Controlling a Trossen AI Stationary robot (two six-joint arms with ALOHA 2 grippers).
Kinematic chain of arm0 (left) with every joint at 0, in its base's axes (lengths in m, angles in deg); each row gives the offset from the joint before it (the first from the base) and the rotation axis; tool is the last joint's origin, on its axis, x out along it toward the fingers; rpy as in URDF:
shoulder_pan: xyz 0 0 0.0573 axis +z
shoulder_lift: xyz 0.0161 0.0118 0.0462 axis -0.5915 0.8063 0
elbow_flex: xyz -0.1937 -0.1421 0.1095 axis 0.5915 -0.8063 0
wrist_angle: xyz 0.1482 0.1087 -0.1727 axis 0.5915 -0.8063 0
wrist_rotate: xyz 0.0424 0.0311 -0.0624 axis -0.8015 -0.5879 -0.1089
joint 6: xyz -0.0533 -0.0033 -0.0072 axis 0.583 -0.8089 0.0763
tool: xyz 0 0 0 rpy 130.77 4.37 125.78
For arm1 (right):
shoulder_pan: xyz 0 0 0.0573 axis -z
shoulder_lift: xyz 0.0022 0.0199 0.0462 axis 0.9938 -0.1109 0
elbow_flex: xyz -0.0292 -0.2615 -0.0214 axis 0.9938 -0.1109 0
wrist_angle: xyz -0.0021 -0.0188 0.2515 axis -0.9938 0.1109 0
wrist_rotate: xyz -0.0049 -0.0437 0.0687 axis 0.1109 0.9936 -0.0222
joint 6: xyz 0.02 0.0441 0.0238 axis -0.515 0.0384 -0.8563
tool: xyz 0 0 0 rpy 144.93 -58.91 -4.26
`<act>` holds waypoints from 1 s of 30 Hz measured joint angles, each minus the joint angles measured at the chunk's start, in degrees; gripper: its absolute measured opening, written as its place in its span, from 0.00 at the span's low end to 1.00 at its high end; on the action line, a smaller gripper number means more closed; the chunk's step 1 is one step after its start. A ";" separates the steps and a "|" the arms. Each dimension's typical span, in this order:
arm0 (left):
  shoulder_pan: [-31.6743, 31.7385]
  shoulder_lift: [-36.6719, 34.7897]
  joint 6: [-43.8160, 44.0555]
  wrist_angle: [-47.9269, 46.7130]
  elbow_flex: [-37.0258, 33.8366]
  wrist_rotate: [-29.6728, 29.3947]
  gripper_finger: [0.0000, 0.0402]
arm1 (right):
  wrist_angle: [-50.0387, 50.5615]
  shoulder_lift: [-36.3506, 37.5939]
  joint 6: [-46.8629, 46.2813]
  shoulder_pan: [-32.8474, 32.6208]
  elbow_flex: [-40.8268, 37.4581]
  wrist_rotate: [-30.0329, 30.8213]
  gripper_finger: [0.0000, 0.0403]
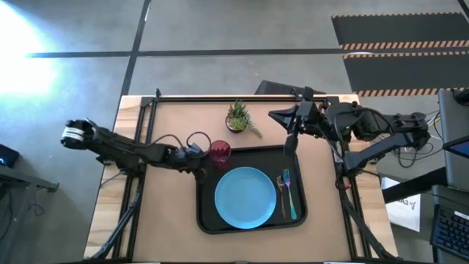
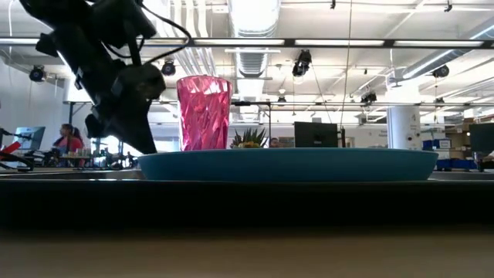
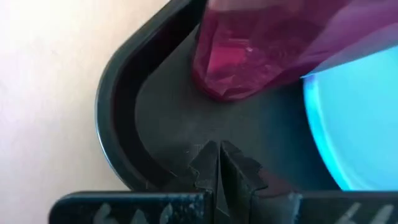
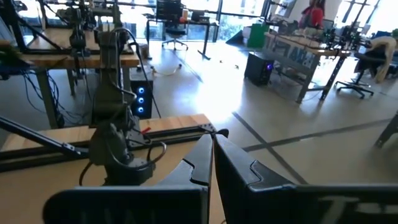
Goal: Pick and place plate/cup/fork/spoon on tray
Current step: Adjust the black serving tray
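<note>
The red cup (image 1: pixel 220 152) stands upright on the black tray (image 1: pixel 253 154), in its far left corner; it also shows in the low view (image 2: pixel 204 112) and the left wrist view (image 3: pixel 249 56). The light-blue plate (image 1: pixel 245 196) lies in the tray's middle. The dark spoon (image 1: pixel 281 192) and the blue-handled fork (image 1: pixel 291 196) lie side by side on the tray to the plate's right. My left gripper (image 3: pixel 219 163) is shut and empty, low over the tray's left rim, just left of the cup (image 1: pixel 199 155). My right gripper (image 4: pixel 211 155) is shut and empty, raised beyond the tray's far right corner (image 1: pixel 275 115).
A small potted green plant (image 1: pixel 239 117) stands on the table beyond the tray's far edge, between the two arms. Bare tabletop (image 1: pixel 161 213) lies left of the tray. A person sits at a desk far off in the room (image 2: pixel 69 139).
</note>
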 joint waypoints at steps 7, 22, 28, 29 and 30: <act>0.07 4.69 0.59 -0.04 0.68 -0.76 0.00 | 1.24 1.34 0.17 0.00 0.00 0.00 0.02; 4.19 7.24 -0.09 -3.04 0.64 -4.84 0.00 | 1.33 1.50 -0.06 -0.02 0.00 -0.66 0.02; 6.75 7.24 -4.06 -3.78 0.61 -5.33 0.00 | 1.33 1.50 -0.13 -0.02 0.00 -0.66 0.02; 7.11 7.24 -4.62 -3.84 0.66 -5.38 0.00 | 1.32 1.48 -0.17 -0.02 0.00 -0.66 0.02; 7.50 7.24 -5.35 -3.86 0.66 -5.39 0.00 | 1.31 1.48 -0.29 -0.02 0.00 -0.66 0.02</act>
